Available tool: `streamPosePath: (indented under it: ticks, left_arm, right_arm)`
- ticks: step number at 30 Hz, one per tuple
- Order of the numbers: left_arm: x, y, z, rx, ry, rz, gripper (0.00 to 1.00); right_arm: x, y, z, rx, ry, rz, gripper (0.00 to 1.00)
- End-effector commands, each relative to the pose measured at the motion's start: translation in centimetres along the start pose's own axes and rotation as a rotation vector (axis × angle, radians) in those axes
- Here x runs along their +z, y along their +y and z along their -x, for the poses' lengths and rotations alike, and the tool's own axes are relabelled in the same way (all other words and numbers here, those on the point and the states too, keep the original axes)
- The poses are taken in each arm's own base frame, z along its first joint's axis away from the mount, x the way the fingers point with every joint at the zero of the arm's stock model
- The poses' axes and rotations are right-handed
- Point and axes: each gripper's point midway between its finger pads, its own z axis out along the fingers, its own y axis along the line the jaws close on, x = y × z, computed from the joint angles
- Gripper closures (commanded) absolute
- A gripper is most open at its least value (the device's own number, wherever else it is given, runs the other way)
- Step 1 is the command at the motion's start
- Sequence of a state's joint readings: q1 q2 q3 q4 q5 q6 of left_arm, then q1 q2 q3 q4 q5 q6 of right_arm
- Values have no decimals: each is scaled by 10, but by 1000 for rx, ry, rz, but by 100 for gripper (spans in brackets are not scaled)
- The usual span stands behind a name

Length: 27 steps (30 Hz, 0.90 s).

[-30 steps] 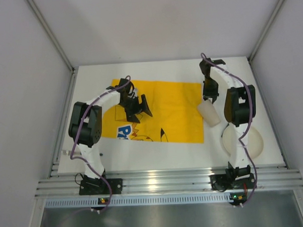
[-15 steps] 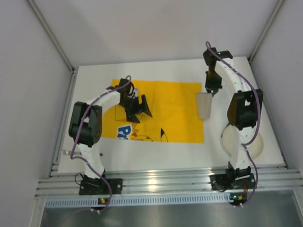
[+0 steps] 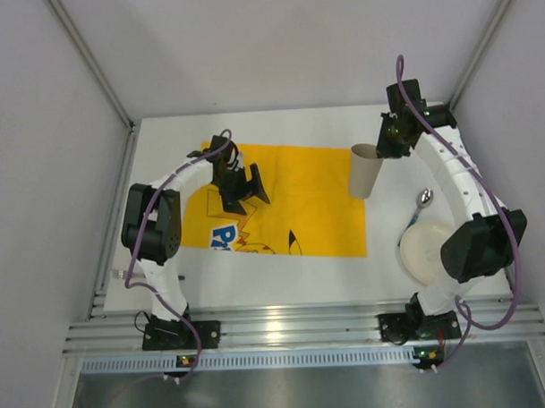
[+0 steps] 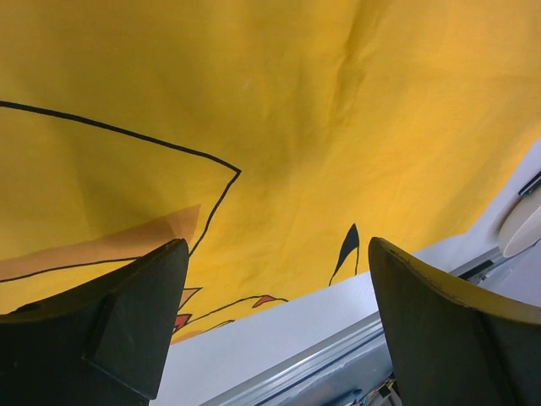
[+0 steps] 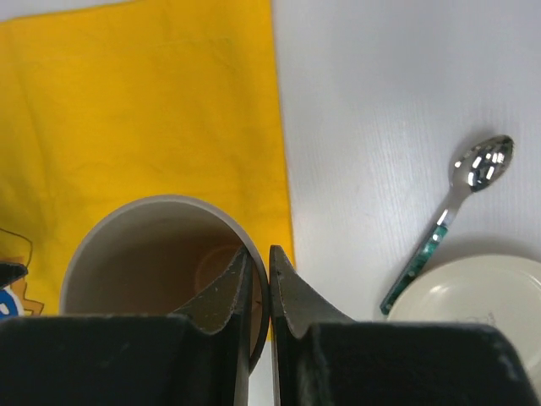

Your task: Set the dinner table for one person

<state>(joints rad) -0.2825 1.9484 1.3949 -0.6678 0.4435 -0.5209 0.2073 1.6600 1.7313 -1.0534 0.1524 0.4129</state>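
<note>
My right gripper (image 3: 384,153) is shut on the rim of a beige cup (image 3: 363,170), one finger inside and one outside, and holds it above the right edge of the yellow mat (image 3: 290,203). The cup (image 5: 161,254) shows open-mouthed in the right wrist view, with the gripper (image 5: 259,279) pinching its wall. My left gripper (image 3: 245,189) is open and empty over the left part of the mat (image 4: 270,127); its jaws (image 4: 279,296) stand wide apart. The white dinner table (image 3: 329,287) bears a cream plate (image 3: 431,250) and a spoon (image 3: 419,206) at the right.
The spoon (image 5: 448,220) has a green handle that rests against the plate (image 5: 473,296). Grey walls close in the table at back and sides. An aluminium rail (image 3: 286,329) runs along the near edge.
My right arm has swung up and back to the far right, tilting the cup more upright and uncovering the spoon and plate. The left gripper has barely moved.
</note>
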Motion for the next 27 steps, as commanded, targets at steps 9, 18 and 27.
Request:
streamPosePath:
  ticks: [9, 18, 27]
  left_arm:
    - [-50, -14, 21, 41, -188, 27, 5]
    - [-72, -9, 13, 40, -272, 49, 5]
    - [-87, -2, 11, 51, -321, 96, 5]
  right_arm:
    - [37, 72, 40, 18, -272, 255, 100]
    - [87, 69, 78, 85, -363, 104, 100]
    - [129, 70, 82, 20, -382, -48, 100]
